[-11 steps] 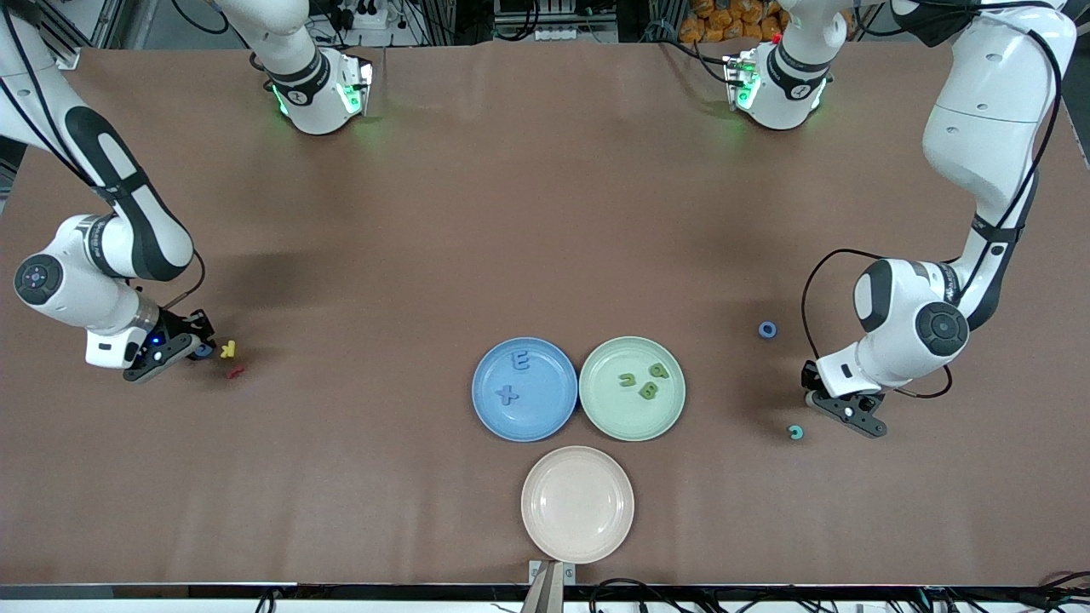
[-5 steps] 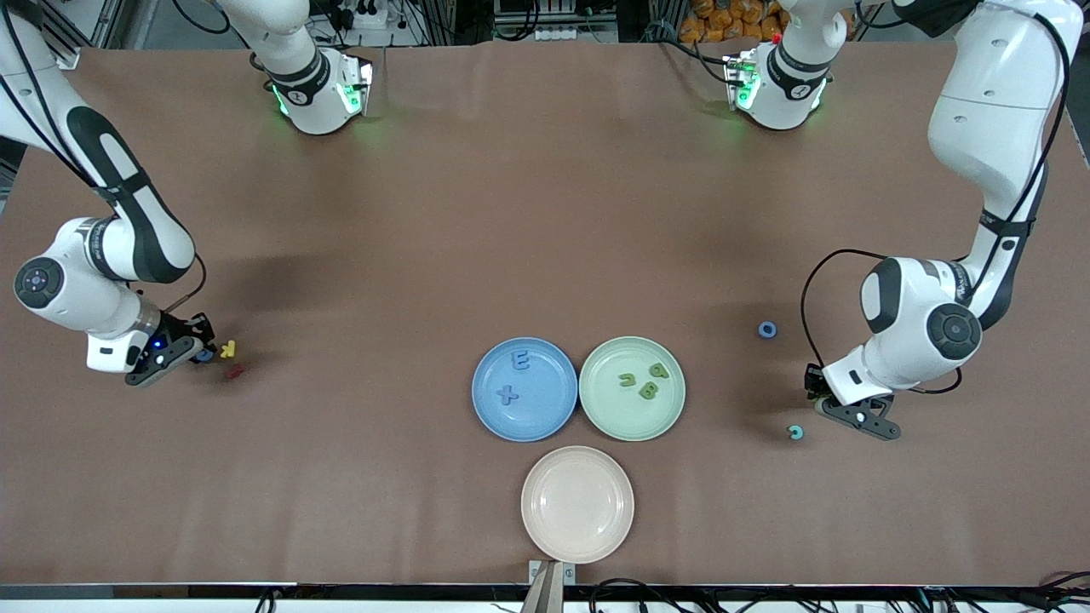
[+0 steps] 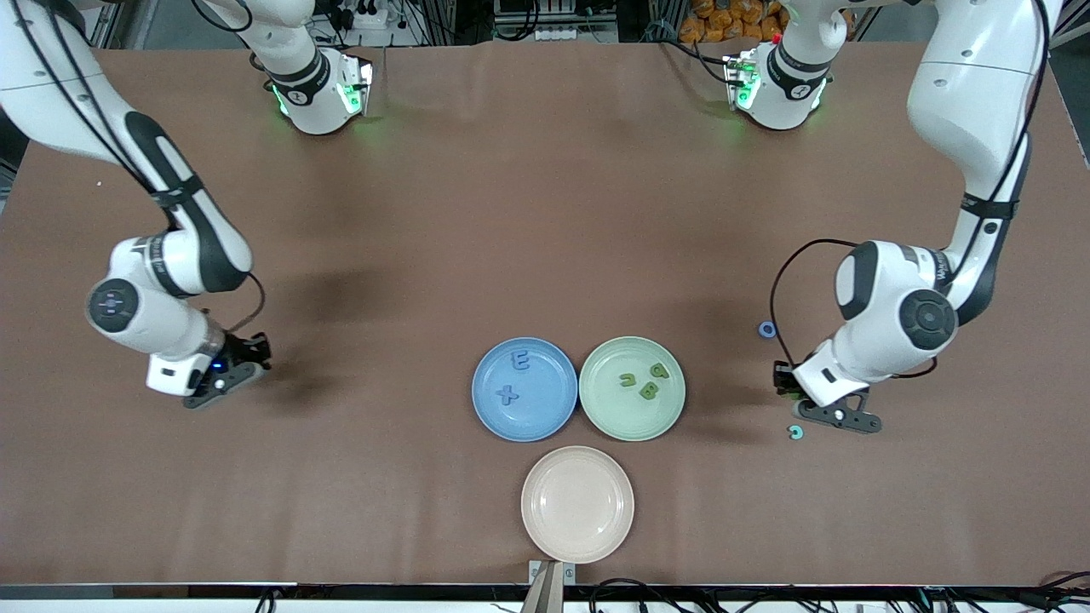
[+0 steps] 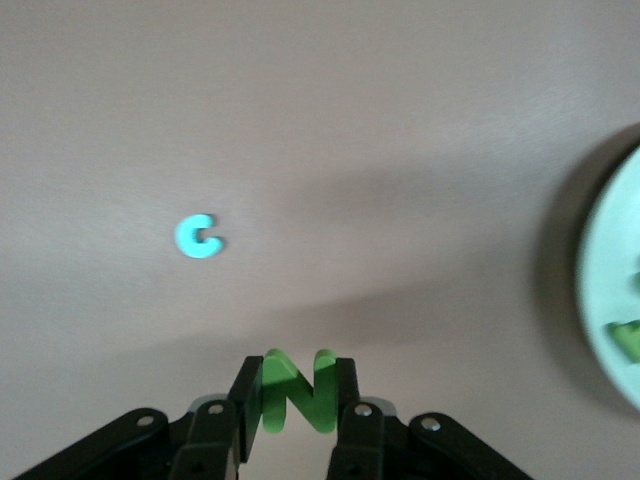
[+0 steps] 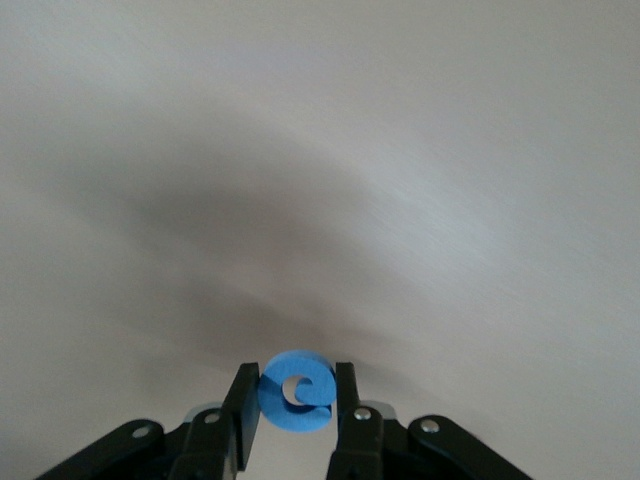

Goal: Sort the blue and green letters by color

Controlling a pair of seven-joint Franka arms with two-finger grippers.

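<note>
The right gripper [image 5: 291, 405] is up over bare counter [image 3: 477, 213] toward the right arm's end, its jaws closed on a blue letter [image 5: 296, 391], a rounded piece that looks like an e, pinched between the two pads. The left gripper [image 4: 298, 400] is over the counter toward the left arm's end, jaws clamped on a green letter N [image 4: 297, 388] held upright between them. Near that gripper a teal letter C [image 3: 796, 432] lies flat on the counter, and a blue ring-shaped letter [image 3: 767, 329] lies farther from the front camera, well apart from the C. In the middle of the counter stand three plates: a blue plate [image 3: 487, 417] holding a blue E [image 3: 520, 361] and a blue X [image 3: 507, 394], a green plate [image 3: 601, 417] just beside it, their rims touching or nearly so, holding three olive green letters [image 3: 647, 391] clustered together, and a pale pink plate [image 3: 576, 504] nearer the front camera, with nothing on it. The green letters on the plate are too small to read with confidence; one may be a B.
</note>
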